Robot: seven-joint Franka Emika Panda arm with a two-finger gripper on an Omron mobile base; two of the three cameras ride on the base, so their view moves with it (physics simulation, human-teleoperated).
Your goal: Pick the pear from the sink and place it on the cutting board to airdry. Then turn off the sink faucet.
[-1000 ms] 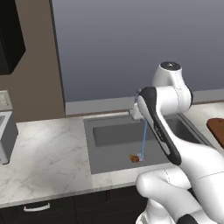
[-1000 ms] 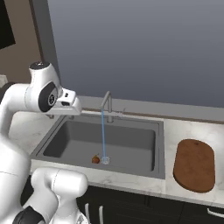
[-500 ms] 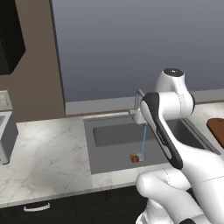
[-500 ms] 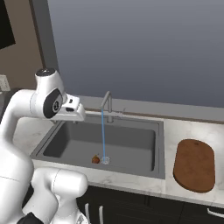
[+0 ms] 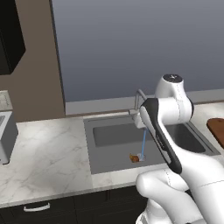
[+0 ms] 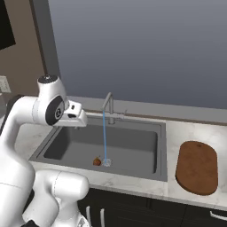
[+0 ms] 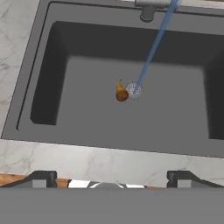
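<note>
One pear (image 7: 120,92) on sink (image 7: 78,127) floor, just beside drain (image 7: 134,90) | water running | gripper (image 7: 111,178) spread wide, holding nothing

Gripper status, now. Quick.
Gripper: open, holding nothing; it hangs above the sink, with the pear lying on the basin floor beside the drain.

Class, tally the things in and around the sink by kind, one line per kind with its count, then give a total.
Pear: 1
Sink: 1
Sink faucet: 1
Cutting board: 1
Water stream: 1
Total: 5
</note>
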